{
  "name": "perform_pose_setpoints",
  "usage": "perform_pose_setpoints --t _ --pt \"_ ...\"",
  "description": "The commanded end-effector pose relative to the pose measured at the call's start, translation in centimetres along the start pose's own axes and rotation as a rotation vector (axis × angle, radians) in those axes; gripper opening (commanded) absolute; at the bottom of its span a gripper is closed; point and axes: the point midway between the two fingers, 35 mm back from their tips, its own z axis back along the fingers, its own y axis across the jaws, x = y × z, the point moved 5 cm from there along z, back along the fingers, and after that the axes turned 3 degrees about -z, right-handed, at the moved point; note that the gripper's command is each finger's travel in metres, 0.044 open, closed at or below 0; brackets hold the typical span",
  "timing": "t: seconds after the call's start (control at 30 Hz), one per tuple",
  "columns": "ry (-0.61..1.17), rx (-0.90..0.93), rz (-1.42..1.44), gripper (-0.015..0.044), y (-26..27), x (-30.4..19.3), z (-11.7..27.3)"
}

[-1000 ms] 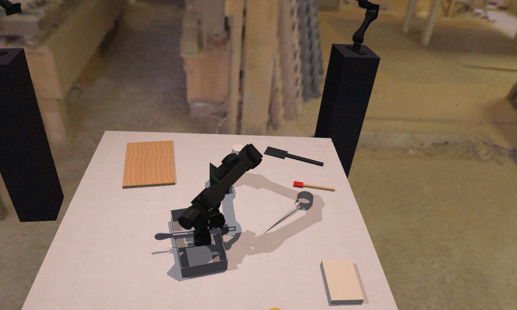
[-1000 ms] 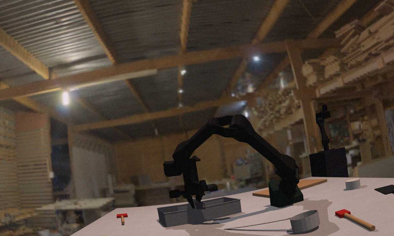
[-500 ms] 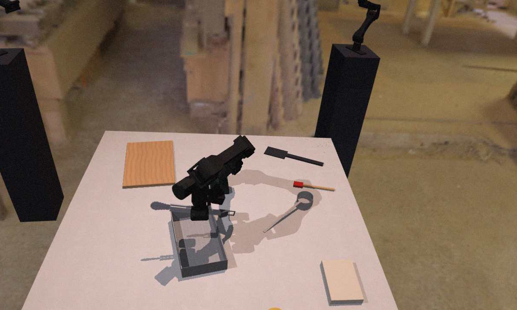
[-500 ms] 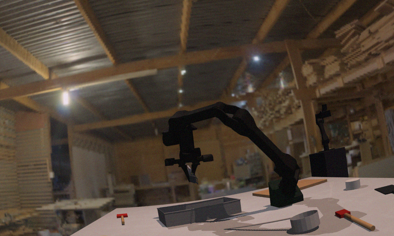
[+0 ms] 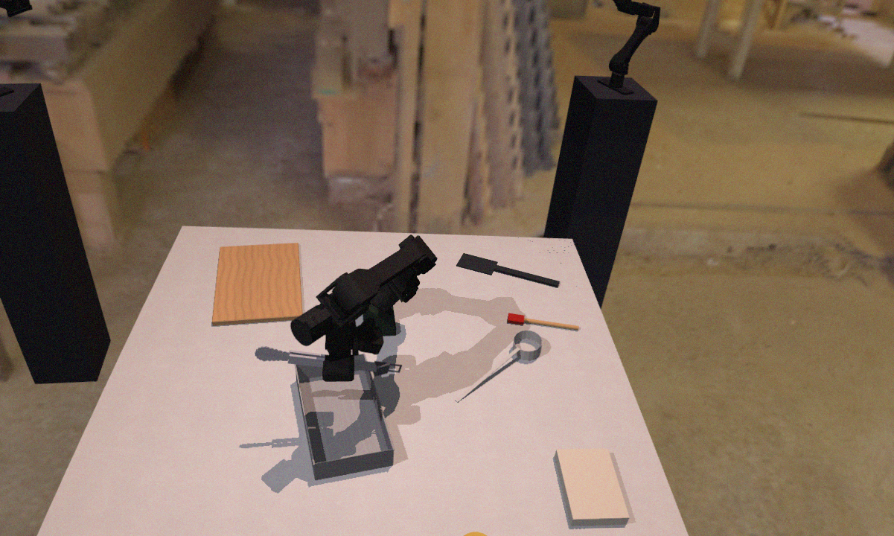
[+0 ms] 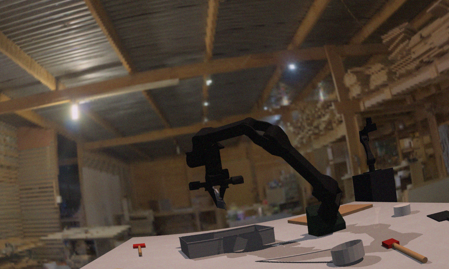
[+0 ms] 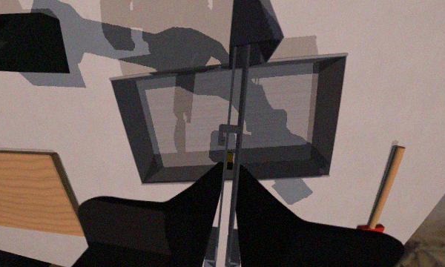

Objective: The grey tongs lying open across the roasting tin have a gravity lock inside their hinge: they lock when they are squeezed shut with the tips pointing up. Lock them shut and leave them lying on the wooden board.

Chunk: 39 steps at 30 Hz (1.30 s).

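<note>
The grey tongs (image 5: 271,354) (image 7: 242,96) (image 6: 221,203) hang in the air above the roasting tin, roughly level. Their arms lie close together with a narrow gap. The dark hinge block (image 7: 256,35) is at the far end in the wrist view; the rounded tips point left in the top view. My gripper (image 7: 229,168) (image 6: 221,204) is shut on both arms of the tongs, its fingertips hidden in the top view. The grey roasting tin (image 5: 353,464) (image 6: 200,248) (image 7: 330,115) stands below. The wooden board (image 5: 256,283) (image 6: 356,210) (image 7: 26,189) lies apart at the back left, with nothing on it.
The arm's base (image 6: 324,222) stands near the board. A grey ring with thin handles (image 5: 527,346) (image 6: 348,254), a red-headed tool (image 5: 516,318) (image 6: 390,243) and a black spatula (image 5: 478,263) lie right. A pale block (image 5: 591,485) is front right. Another red-headed tool (image 6: 139,246) (image 7: 387,189) lies beyond the tin.
</note>
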Motion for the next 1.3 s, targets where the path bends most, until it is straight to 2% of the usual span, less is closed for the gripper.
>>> perform_pose_setpoints --t 0.0,0.5,0.87,1.27 --pt "0.017 -0.015 -0.075 -0.015 1.3 -3.6 1.0" --pt "0.046 -0.02 -0.332 -0.015 8.3 -15.6 2.2" --pt "0.041 -0.014 -0.502 -0.015 14.9 -22.5 1.7" --pt "0.042 -0.012 -0.588 -0.015 18.8 -24.9 1.6"
